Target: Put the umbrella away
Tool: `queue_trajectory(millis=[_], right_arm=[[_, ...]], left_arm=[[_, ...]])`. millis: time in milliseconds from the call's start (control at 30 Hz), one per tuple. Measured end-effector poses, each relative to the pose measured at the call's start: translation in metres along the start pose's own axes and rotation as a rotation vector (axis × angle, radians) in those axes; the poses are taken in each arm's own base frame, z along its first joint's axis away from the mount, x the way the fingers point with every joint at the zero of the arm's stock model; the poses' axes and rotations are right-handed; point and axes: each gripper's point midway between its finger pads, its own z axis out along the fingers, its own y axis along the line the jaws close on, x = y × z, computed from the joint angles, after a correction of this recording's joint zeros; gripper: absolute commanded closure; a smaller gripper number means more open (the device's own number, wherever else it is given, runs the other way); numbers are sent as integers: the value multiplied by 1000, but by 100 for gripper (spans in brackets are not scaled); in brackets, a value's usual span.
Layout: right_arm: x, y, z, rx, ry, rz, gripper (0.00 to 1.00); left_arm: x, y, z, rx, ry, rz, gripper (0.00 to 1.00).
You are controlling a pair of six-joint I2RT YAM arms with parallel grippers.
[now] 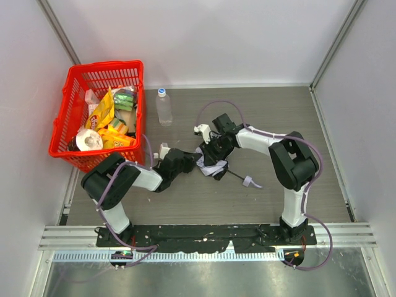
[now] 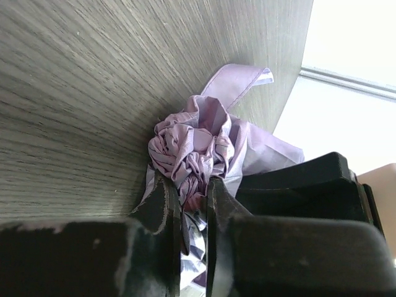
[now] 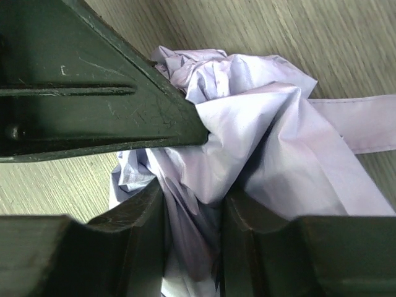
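Note:
The umbrella (image 1: pixel 215 167) lies bunched in the middle of the table, pale lavender fabric crumpled. Its thin black shaft (image 1: pixel 235 176) points right toward a small light end piece (image 1: pixel 250 182). My left gripper (image 1: pixel 197 161) comes in from the left and my right gripper (image 1: pixel 213 153) from behind; both meet at the fabric. In the left wrist view the umbrella (image 2: pixel 198 142) fabric is pinched between the nearly touching fingers of the left gripper (image 2: pixel 193 185). In the right wrist view the right gripper (image 3: pixel 193 201) is opening around a thick fold of the umbrella (image 3: pixel 266 136).
A red basket (image 1: pixel 67 133) with snack packs and a roll stands at the back left. A clear plastic bottle (image 1: pixel 164 108) stands upright behind the arms. Pale walls close the table at the back and sides.

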Motion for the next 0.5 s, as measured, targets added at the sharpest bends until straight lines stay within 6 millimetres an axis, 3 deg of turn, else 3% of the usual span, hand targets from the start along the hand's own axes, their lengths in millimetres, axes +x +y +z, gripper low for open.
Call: queue_trajectory(millis=[33,67,167,300,500], right_arm=[[-1,0,-1,20,-12,8,30],[0,0,-3,43,-22,20,25],[2,-7,-16,153,-49,47,24],[11,0,-34,243,-41,80,23],[8,34,-73,380,-62,-15,19]], left_arm=[[1,0,0,0,6,11,100],[2,0,0,-3,15,21,100],[6,1,-2,-6,46,47,100],[16,-1,-6,-13,96,92,100],[14,0,-7,-20,100,107,100]])
